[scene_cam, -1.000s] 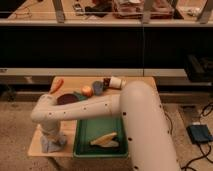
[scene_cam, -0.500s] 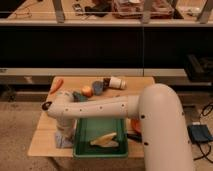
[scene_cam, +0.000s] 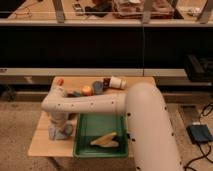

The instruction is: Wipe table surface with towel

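Compared with a second ago, the forearm is still level across the desk point(scene_cam: 42, 142), and the gripper point(scene_cam: 60, 125) has moved only a little sideways, still over the desk's front left part, just left of the green tray point(scene_cam: 80, 148).

That tray sits at the desk's front edge, right of the gripper, and holds one pale yellowish, elongated thing point(scene_cam: 106, 141) lying flat towards its front right; the rest of its floor is bare green. At the back of the desk a white cup point(scene_cam: 118, 82) lies on its side with a dark end facing left. What it holds cannot be made out. Just left of it stands a small blue-grey container point(scene_cam: 97, 87), contents hidden, with a round orange fruit point(scene_cam: 87, 90) touching or nearly touching its left side. Further left, near the back left corner, is a small orange-red item point(scene_cam: 60, 81).

A bluish-grey towel point(scene_cam: 62, 134) lies bunched on the desk's left front part, directly under the gripper, which points straight down onto it. Whether the gripper is closed on the cloth or only pressing on it cannot be told.

The white forearm point(scene_cam: 85, 104) runs level from the thick near link on the right to the bend above the towel. It crosses in front of the back row and covers most of a dark thing point(scene_cam: 75, 93) behind it. On the floor to the right lies a blue box point(scene_cam: 200, 133) with a cable.
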You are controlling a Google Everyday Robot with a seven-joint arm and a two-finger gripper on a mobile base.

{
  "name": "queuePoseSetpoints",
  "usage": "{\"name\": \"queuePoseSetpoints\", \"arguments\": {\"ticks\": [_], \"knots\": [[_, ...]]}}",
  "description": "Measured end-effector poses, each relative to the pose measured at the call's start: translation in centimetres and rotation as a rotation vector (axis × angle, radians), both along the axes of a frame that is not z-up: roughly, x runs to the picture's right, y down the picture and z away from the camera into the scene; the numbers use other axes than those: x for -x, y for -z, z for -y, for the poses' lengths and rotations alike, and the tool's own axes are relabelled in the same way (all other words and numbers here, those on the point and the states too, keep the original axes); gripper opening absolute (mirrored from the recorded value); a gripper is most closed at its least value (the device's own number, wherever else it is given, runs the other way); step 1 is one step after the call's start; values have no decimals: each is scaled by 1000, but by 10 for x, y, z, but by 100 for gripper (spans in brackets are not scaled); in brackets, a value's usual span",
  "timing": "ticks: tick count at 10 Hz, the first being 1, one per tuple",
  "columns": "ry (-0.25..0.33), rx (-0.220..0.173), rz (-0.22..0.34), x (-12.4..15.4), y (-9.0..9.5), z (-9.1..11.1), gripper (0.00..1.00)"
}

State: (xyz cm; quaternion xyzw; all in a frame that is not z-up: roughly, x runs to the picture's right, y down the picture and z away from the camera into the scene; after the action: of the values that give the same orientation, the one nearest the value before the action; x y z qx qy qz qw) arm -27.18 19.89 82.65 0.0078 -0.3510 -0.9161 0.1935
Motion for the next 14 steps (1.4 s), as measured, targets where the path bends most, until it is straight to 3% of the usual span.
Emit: {"name": "queuePoseSetpoints", "arguments": {"ticks": [2, 4, 8, 11, 13, 14], "knots": [[17, -11, 38, 26, 1, 2, 0], [54, -7, 101, 46, 15, -9, 0], [78, 16, 153, 26, 62, -49, 0], [69, 37, 111, -17, 72, -65, 0], [54, 17, 71, -30, 69, -55, 0], [33, 0, 45, -31, 58, -43, 0]]}}
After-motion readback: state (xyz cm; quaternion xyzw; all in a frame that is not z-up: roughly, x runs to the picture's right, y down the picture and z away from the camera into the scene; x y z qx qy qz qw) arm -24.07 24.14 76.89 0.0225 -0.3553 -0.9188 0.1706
